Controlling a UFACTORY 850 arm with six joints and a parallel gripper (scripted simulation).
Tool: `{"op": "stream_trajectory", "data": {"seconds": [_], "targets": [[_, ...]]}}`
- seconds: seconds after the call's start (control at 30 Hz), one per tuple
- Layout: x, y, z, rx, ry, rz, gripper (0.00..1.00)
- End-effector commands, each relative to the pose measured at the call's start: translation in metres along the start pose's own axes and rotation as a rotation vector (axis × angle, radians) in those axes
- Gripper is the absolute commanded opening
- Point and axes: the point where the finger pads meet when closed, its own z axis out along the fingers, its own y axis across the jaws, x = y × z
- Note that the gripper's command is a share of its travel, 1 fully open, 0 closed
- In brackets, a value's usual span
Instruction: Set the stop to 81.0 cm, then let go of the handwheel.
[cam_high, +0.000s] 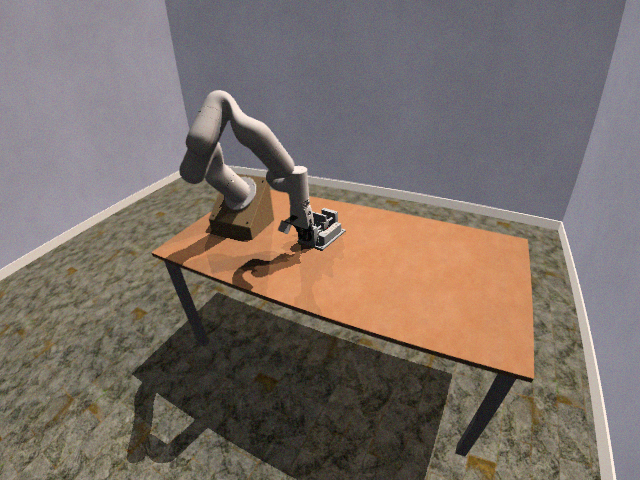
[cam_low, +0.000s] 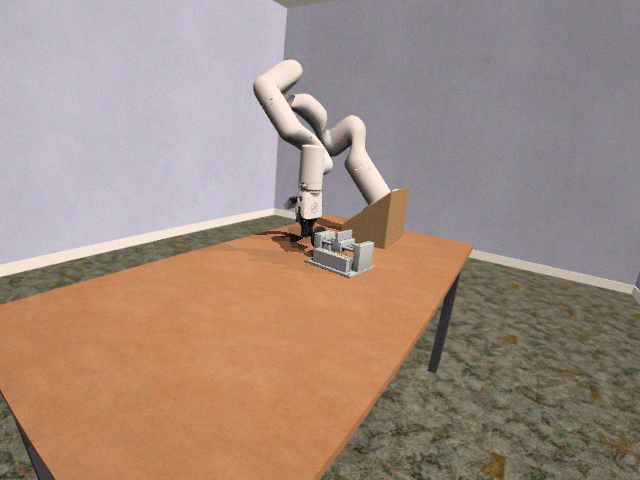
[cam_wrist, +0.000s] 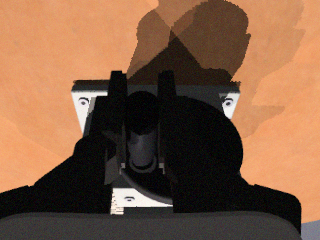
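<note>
The grey fixture's base plate (cam_wrist: 80, 114) sits on the table. Its stop (cam_low: 344, 236) is a grey block on rods between two end blocks, nearer the handwheel end. The scale block (cam_low: 331, 260) (cam_high: 329, 235) runs alongside; its reading is too small to make out. The black handwheel (cam_low: 316, 231) (cam_wrist: 225, 140) is at the fixture's end. My gripper (cam_high: 306, 238) (cam_low: 306, 233) (cam_wrist: 142, 91) points down at the handwheel and is shut on its dark crank handle (cam_wrist: 142, 111), which shows between the fingers. Fingers and shadow hide part of the wheel.
The arm's wedge-shaped wooden base (cam_high: 242, 222) (cam_low: 385, 222) stands behind the fixture on the orange-brown table (cam_high: 413, 279) (cam_low: 206, 330). The fixture's tall end block (cam_low: 363, 256) stands at the end away from the gripper.
</note>
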Motion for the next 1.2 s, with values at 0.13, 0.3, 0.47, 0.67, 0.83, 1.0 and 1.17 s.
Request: {"op": "stream_trajectory", "data": {"seconds": [0.13,0.3,0.47,0.67,0.83,1.0,1.17], "targets": [[0.000,-0.004,0.023,-0.002,0.000,-0.001,0.06],[0.000,-0.002,0.028,-0.002,0.000,-0.001,0.06],[0.000,0.003,0.035,-0.002,0.000,-0.001,0.06],[0.000,0.011,0.041,-0.002,0.000,-0.001,0.06],[0.000,0.016,0.043,-0.002,0.000,-0.001,0.06],[0.000,0.024,0.044,-0.002,0.000,-0.001,0.06],[0.000,0.034,0.042,-0.002,0.000,-0.001,0.06]]}}
